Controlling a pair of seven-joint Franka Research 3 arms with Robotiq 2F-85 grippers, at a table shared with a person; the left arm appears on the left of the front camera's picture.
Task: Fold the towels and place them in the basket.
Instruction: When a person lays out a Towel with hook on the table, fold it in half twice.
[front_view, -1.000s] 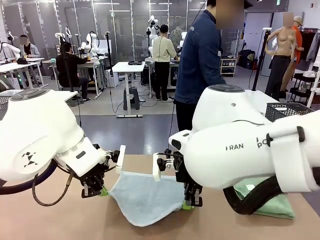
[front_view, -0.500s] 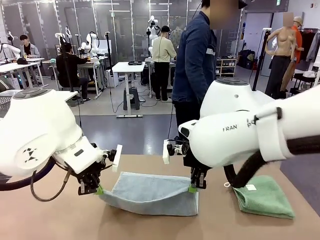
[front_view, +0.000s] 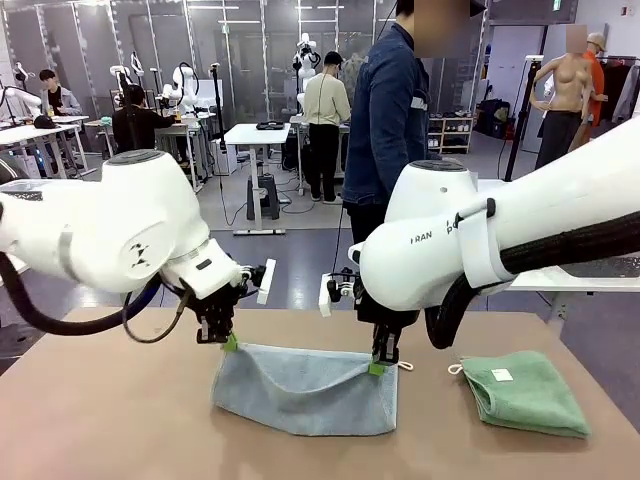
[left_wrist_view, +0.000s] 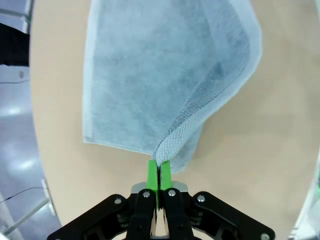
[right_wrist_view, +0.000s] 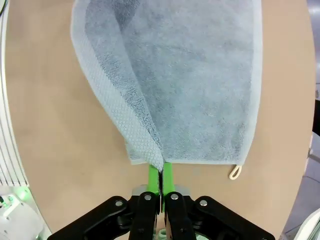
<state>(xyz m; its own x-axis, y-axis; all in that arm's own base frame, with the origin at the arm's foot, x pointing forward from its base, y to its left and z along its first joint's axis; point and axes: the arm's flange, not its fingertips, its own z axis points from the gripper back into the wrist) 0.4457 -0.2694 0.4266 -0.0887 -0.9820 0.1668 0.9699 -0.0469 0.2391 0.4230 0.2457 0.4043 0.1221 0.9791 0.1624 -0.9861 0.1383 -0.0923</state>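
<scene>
A tan counter (front_view: 100, 420) spreads below the left hand (front_view: 230, 342); beyond the right hand (front_view: 377, 368) stands a person (front_view: 390, 120) in a dark jacket.

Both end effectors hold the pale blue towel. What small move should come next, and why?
Probably lower both corners onto the layer beneath, then open. The left end effector and right end effector pinch two corners of the pale blue terry towel well above its lower layer, which lies flat on the tan table.
</scene>
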